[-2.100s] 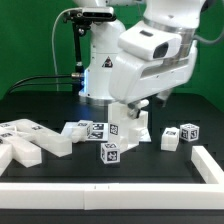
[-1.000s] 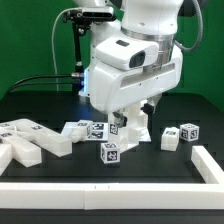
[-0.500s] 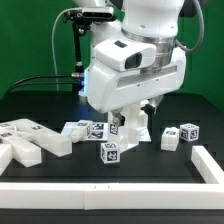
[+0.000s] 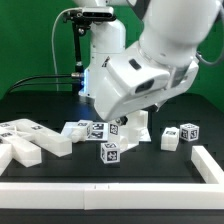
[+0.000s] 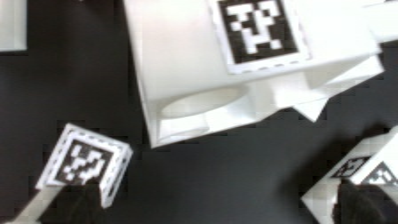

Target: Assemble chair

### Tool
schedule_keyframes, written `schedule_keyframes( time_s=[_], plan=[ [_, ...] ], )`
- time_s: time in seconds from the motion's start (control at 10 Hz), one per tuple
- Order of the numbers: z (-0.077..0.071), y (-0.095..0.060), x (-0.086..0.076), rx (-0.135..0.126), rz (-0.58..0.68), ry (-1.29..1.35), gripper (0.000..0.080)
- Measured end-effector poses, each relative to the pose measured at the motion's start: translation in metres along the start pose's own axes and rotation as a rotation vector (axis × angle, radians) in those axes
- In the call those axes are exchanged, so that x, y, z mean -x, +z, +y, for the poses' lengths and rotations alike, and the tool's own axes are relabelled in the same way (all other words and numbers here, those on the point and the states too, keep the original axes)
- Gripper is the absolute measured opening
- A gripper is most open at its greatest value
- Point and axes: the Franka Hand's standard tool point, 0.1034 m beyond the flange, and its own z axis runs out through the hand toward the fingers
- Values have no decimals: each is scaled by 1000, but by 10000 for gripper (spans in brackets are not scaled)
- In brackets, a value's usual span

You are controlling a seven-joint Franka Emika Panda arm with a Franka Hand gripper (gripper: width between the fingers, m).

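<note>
surface/room: matte black table (image 4: 60,195), plain green backdrop (image 4: 30,45). a low white rail (image 4: 100,188) runs along the front and turns up the exterior view's right. the white arm (image 4: 140,70), glossy and rounded, leans over the middle.

chair parts (image 4: 35,142): unassembled, lying loose on the table. all are matte white, blocky and square-edged. long bars are piled at the exterior view's left, tagged blocks (image 4: 95,129) lie mid-table, and a slab (image 4: 142,126) sits under the arm. a tagged cube (image 4: 110,152) sits just in front. two small blocks (image 4: 178,136) lie at the exterior view's right, apart from the rest.

wrist view: large white block (image 5: 187,60) with a round recess.

labels: black-and-white square tags only, no readable writing.

gripper (image 4: 121,124): mostly hidden beneath the arm. the fingers are open and hold nothing.
</note>
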Motion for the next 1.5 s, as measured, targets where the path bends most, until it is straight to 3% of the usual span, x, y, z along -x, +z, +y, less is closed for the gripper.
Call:
schedule_keyframes(
  time_s=[0.2,0.4,0.6,0.8,1.1,1.3,1.5],
  plan=[
    [-1,14,3,23,-132,58,649],
    [-5,18,4,-4,-188,50,649],
    [-2,19,3,3,-180,53,649],
    [0,33,11,39,-175,98,649],
    [-2,55,17,41,-140,96,649],
    [0,59,15,40,-123,33,649],
    [0,61,14,38,-118,1,412]
  ],
)
